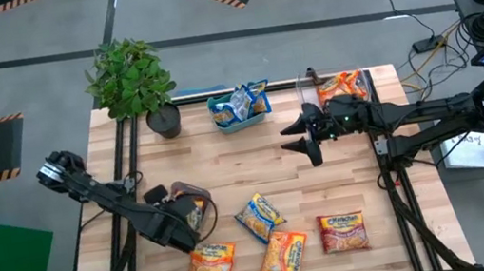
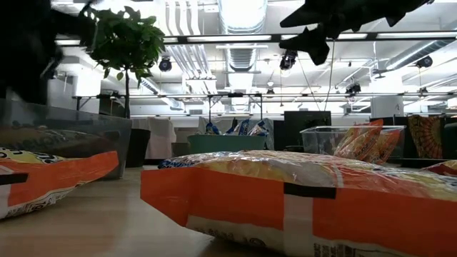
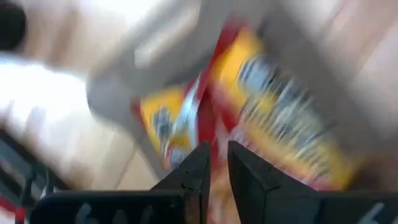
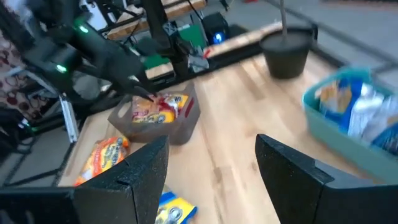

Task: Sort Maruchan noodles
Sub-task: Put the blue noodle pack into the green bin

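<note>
Right, from the high view I've got the left gripper (image 1: pixel 188 222) above the clear bin (image 1: pixel 202 199) near my front-left corner, while the right gripper (image 1: pixel 305 136) hangs over mid-table, just beside the bin of orange packets (image 1: pixel 343 88). Four loose noodle packets (image 1: pixel 282 255) lie along the front edge; blue ones sit in the teal tray (image 1: pixel 240 121) at the back.

Low view: an orange packet (image 2: pixel 300 196) fills the foreground, the right gripper is high overhead.

Left wrist: my fingers (image 3: pixel 194 171) are nearly together over a red-and-yellow packet (image 3: pixel 280 118) in the bin; whether they pinch it, I can't tell.

Right wrist: jaws wide apart and empty, looking across at the left arm's bin (image 4: pixel 158 118), waiting, I'd guess.
</note>
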Action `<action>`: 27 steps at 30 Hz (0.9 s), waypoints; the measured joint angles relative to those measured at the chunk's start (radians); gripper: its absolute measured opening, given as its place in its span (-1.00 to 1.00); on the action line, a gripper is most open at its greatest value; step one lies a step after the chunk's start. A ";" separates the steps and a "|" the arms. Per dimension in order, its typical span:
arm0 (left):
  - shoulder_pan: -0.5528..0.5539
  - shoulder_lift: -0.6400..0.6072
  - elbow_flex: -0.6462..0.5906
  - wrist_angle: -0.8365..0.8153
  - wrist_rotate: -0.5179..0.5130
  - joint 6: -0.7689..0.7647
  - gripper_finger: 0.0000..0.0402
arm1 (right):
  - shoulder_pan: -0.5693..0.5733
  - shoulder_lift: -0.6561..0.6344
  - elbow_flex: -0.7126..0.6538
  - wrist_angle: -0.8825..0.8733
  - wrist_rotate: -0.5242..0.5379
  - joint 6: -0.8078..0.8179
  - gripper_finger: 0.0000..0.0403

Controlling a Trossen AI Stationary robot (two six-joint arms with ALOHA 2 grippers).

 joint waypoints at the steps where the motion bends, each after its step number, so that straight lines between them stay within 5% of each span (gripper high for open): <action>1: 0.000 -0.001 0.027 0.004 -0.046 0.013 -0.81 | 0.003 0.000 0.000 -0.015 0.001 0.023 0.13; 5: 0.001 0.000 0.119 0.071 -0.243 0.129 -0.81 | 0.042 0.001 0.000 -0.072 0.000 0.081 0.12; 10: 0.001 0.001 0.161 0.344 -0.423 0.487 -0.81 | 0.132 0.043 0.000 -0.064 -0.003 0.148 0.03; 18: 0.021 0.002 0.126 0.779 -0.435 1.053 -0.81 | 0.240 0.171 0.034 -0.071 -0.008 0.277 -0.03; 27: 0.056 0.004 0.119 0.808 -0.435 1.129 -0.81 | 0.307 0.379 0.139 -0.102 -0.008 0.309 -0.03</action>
